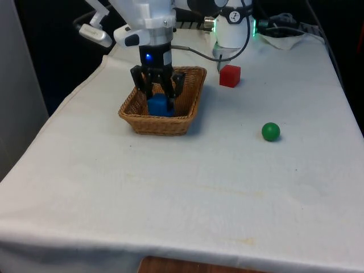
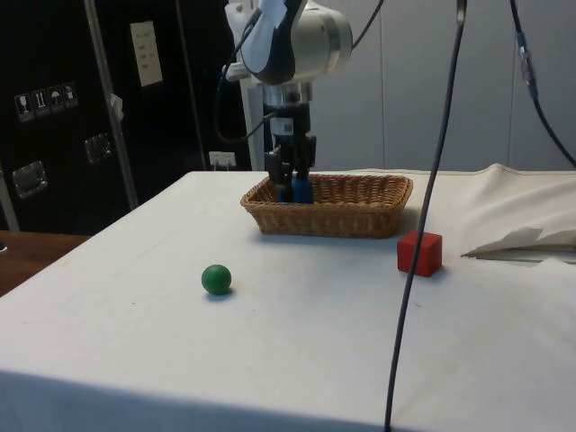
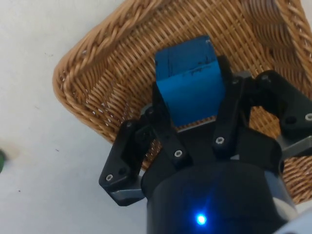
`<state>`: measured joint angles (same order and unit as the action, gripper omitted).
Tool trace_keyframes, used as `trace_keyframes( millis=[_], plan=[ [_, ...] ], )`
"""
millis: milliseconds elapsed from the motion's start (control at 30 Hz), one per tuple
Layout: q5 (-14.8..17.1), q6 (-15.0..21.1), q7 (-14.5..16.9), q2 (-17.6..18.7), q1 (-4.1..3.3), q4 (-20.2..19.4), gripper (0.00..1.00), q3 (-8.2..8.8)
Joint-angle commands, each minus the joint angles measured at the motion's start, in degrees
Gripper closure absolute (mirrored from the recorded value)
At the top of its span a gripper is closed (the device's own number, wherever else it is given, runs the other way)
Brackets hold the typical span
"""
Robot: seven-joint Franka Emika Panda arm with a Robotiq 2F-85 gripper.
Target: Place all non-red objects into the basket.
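The counter, draped in a white cloth, carries everything here. On it, toward the far end and on the front view's left, sits the rectangular woven wicker basket, light brown, its rim unbroken all round. The black two-finger hand hangs down into the basket near the corner closest to the front view's left, and from the wrist view its fingers are clenched against opposite faces of a blue block, so it is grasping the block inside the basket walls. Whether the block touches the basket floor I cannot tell. A small red cube stands on the cloth just beside the basket, on the front view's right. A small green ball lies on the cloth well apart from the basket, nearer the front camera and further to the front view's right.
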<state>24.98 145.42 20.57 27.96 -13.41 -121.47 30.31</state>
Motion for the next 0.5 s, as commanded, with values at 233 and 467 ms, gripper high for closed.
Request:
trace_keyframes(
  millis=[233,467],
  plan=[
    [0.0,-0.1,0.1,0.0,0.0,0.0,0.47,0.11],
    [0.2,-0.1,0.3,-0.2,0.11,-0.1,0.0,0.0]
  ],
)
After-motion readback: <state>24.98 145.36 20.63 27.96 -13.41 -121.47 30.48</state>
